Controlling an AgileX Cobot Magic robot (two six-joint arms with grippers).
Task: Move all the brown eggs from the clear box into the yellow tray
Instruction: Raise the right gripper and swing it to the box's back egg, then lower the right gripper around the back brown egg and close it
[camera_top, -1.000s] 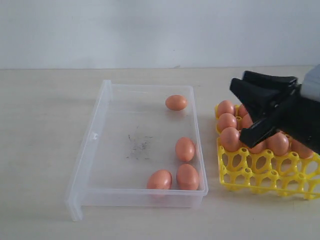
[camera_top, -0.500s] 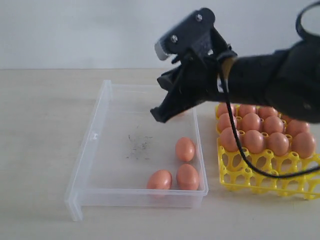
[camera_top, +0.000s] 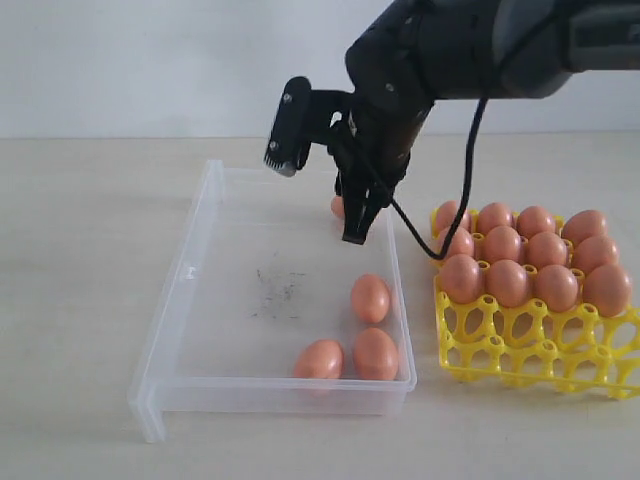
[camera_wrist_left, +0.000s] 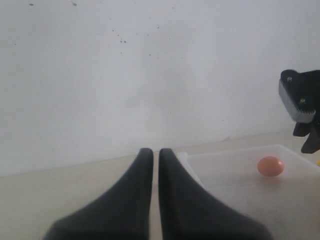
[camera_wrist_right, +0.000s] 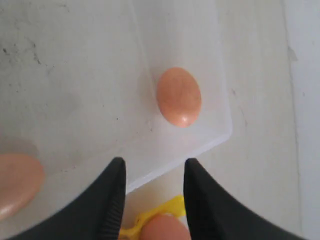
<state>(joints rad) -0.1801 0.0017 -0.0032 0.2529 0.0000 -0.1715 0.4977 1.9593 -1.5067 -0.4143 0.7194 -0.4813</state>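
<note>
The clear box (camera_top: 240, 300) holds several brown eggs: three near its front right corner (camera_top: 370, 298) and one (camera_top: 338, 207) at the far right corner, half hidden behind my right gripper (camera_top: 355, 232). That gripper hangs open and empty just above and beside the far egg (camera_wrist_right: 179, 96); in the right wrist view the right gripper (camera_wrist_right: 155, 161) straddles the box's wall (camera_wrist_right: 175, 157). The yellow tray (camera_top: 530, 355) on the right carries several eggs (camera_top: 508, 283) in its back rows. My left gripper (camera_wrist_left: 156, 151) is shut on nothing, high up and away from the box (camera_wrist_left: 235, 167).
The tray's front row of cups (camera_top: 545, 365) stands empty. Dark specks (camera_top: 278, 290) mark the box floor. A white wall (camera_top: 150, 60) runs behind the beige table (camera_top: 70, 280). The right arm's black cable (camera_top: 470, 170) hangs over the tray's back corner.
The right arm has swung left from above the tray to the box's far right corner and come down beside the egg there, its gripper open and empty.
</note>
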